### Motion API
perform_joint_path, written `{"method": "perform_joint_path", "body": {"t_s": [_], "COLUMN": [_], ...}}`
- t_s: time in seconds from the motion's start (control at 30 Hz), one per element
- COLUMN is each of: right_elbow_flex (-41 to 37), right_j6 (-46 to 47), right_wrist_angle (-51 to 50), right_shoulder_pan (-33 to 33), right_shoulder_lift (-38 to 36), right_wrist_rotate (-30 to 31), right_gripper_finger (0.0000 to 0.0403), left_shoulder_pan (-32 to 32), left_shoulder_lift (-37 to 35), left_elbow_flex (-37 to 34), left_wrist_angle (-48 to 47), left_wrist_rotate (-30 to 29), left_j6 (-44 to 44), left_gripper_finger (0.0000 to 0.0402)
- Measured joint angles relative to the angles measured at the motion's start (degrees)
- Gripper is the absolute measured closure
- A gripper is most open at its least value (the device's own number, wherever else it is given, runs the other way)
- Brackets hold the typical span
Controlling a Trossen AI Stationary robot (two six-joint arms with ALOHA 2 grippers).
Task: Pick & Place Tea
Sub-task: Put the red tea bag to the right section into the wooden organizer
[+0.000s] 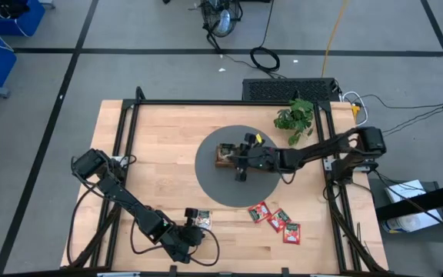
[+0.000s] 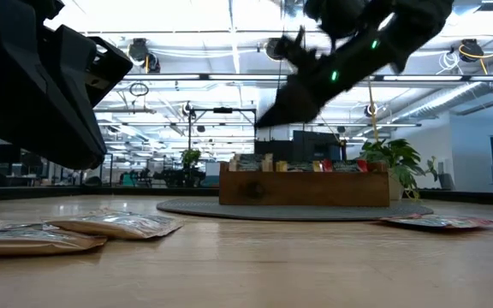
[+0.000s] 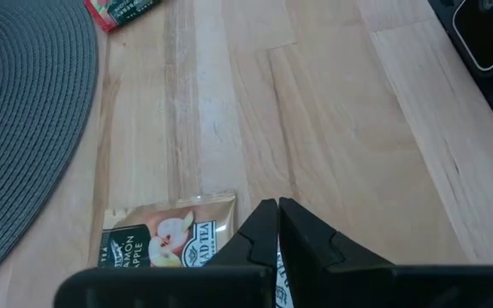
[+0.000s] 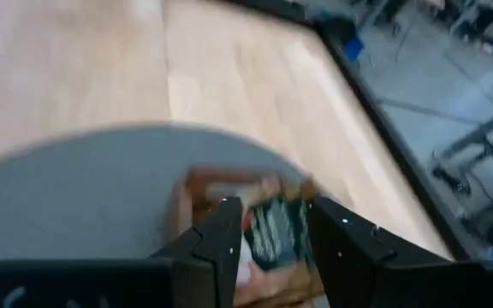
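The right gripper (image 1: 241, 158) is hanging over the wooden tray (image 1: 225, 156), which is sitting on the round grey mat (image 1: 214, 181) at the middle of the desk (image 1: 160, 146); in the right wrist view its jaws are standing apart, with a dark green tea sachet (image 4: 270, 231) showing between them above the tray, and it cannot be told whether the sachet is touching either finger. In the low view the tray is showing the tops of several sachets (image 2: 302, 165) standing in it. The left gripper (image 1: 196, 235) is sitting low at the near edge of the desk, its jaws pressed together and holding nothing, just beside a tan apple-printed sachet (image 3: 168, 238) lying flat on the wood. Three red sachets (image 1: 276, 220) are lying in a loose cluster on the desk to the right of the mat's near edge, well apart from the tray. A leafy green plant (image 1: 296, 117) is standing at the far side of the desk, beyond the right arm. In the low view two pale sachets (image 2: 75, 229) are lying flat on the desk in the foreground.
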Motion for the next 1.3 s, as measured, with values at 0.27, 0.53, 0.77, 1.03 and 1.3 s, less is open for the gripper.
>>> {"method": "perform_joint_path", "body": {"t_s": [0.27, 0.53, 0.77, 1.03, 1.3], "right_elbow_flex": [0.0, 0.0, -7.3, -18.5, -18.5], "right_j6": [0.9, 10.7, 13.4, 20.1, 24.9], "right_wrist_angle": [-5.2, -20.1, -12.1, 3.3, 2.0], "right_shoulder_pan": [8.9, 28.1, 43.6, 47.3, 53.1], "right_shoulder_lift": [-12.5, -22.6, -20.1, -18.6, -18.7], "right_wrist_rotate": [-0.3, 3.0, 21.1, 21.1, 14.9], "right_gripper_finger": [0.0298, 0.0391, 0.04, 0.0402, 0.0402], "left_shoulder_pan": [0.1, 0.1, 2.1, 8.8, 14.7], "left_shoulder_lift": [0.0, 0.0, -0.1, -0.1, 0.7], "left_elbow_flex": [0.0, 0.0, 0.1, 5.6, 6.3], "left_wrist_angle": [-0.2, 1.1, 8.2, 10.6, 7.8], "left_wrist_rotate": [0.0, 0.0, -0.9, 7.4, 13.1], "left_j6": [-0.1, -1.3, -0.7, 11.1, 14.2], "left_gripper_finger": [0.038, 0.038, 0.038, 0.0381, 0.038]}}
